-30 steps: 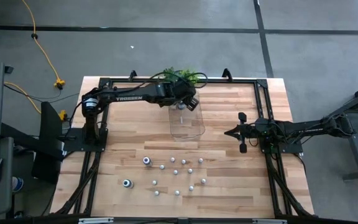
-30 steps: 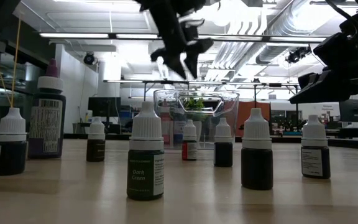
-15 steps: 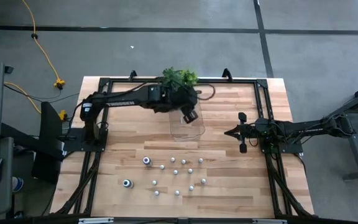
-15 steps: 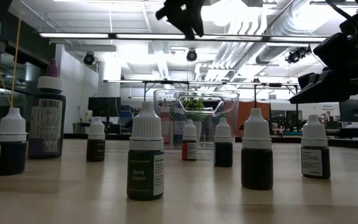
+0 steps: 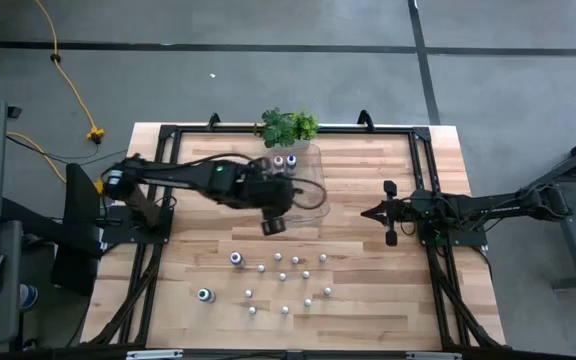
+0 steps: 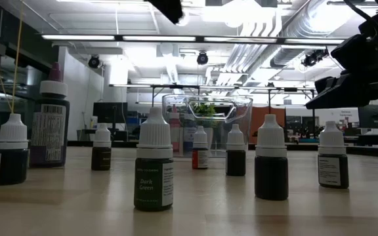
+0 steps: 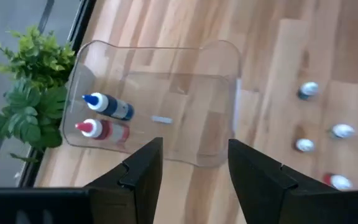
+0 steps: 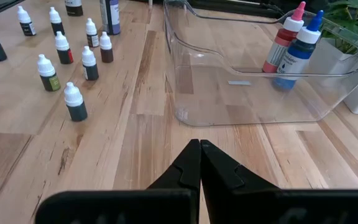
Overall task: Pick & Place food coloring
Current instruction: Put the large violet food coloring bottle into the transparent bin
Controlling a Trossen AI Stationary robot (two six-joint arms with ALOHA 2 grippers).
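Note:
Two larger food coloring bottles, one blue-topped [image 7: 107, 106] and one pink-topped [image 7: 100, 129], stand at the far end of the clear tray [image 5: 300, 190]. Two more large bottles [image 5: 236, 259] [image 5: 205, 294] and several small white-capped ones [image 5: 293, 280] stand on the table near its near edge. My left gripper [image 5: 273, 222] [image 7: 194, 168] hovers open above the tray's near-left corner, between the tray and the loose bottles. My right gripper [image 5: 388, 212] [image 8: 199, 165] waits shut at the table's right, pointing toward the tray [image 8: 247, 81].
A green leafy plant [image 5: 288, 127] stands at the far edge just behind the tray. Black frame rails [image 5: 423, 190] run along the table's sides. In the low view a tall purple-capped bottle [image 6: 51, 121] stands left and a "Dark Green" bottle [image 6: 153, 172] stands nearest.
My left gripper has drawn back from above the tray toward the table's near edge and slightly left. It has risen almost out of the low view's top. The two bottles at the tray's far end, earlier under the arm, now show.

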